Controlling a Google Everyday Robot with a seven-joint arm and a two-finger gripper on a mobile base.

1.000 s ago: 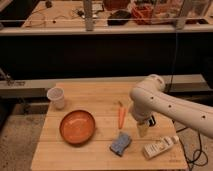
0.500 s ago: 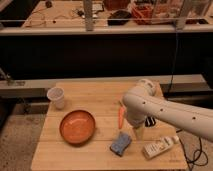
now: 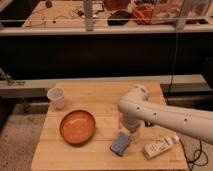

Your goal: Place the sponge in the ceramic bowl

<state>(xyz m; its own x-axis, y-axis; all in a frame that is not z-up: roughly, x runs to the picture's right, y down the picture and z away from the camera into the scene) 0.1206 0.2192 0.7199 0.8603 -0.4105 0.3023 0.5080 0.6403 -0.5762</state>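
The blue-grey sponge (image 3: 120, 144) lies flat on the wooden table (image 3: 100, 95), right of centre and near the front edge. Left of it sits the orange-brown ceramic bowl (image 3: 77, 126), which holds nothing. My white arm reaches in from the right and bends down over the table. My gripper (image 3: 131, 132) hangs under it, just above and slightly right of the sponge, open and holding nothing. The arm hides most of the gripper.
A small white cup (image 3: 56, 98) stands at the table's left back. A white bottle (image 3: 159, 147) lies on its side at the front right, close to the sponge. Behind the table runs a dark bench with a shelf of clutter.
My arm has swung left and lowered, bringing the gripper closer to the sponge. It now covers the orange carrot seen earlier. Sponge, bowl, cup and bottle have not moved.
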